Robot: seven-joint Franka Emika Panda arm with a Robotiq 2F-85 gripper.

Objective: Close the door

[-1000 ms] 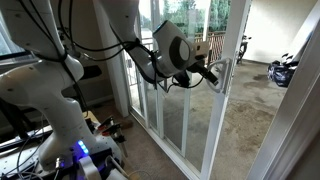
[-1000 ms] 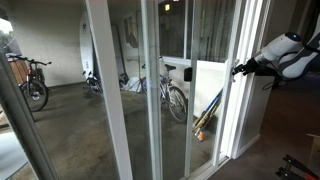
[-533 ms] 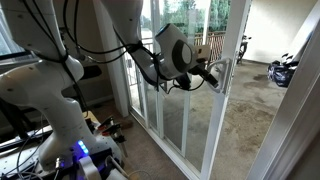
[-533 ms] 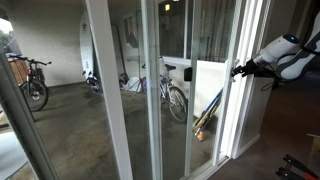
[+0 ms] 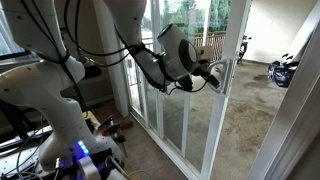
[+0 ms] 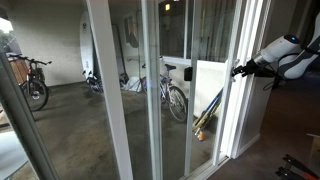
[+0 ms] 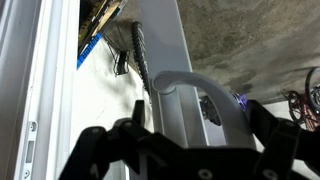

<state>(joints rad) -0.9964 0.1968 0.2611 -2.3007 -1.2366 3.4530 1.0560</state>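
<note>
Pincer spread apart right at the handle, door not shut yet

Wrist view has the fingers either side of the white loop with nothing clamped, and I can't tell if they touch it. So imo the big risk is the loop slipping out if the push drifts off the track's line. The stile sits well apart from the far jamb, so there's lots to go. An angled shove could bind the panel, or a finger could hook in the loop and twist the wrist.

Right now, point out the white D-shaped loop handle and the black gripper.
White D-shaped loop handle (image 7: 190, 78): wrist view, top of the loop.
Black gripper (image 5: 211, 75): in an exterior view, midway between fingertips.
</note>
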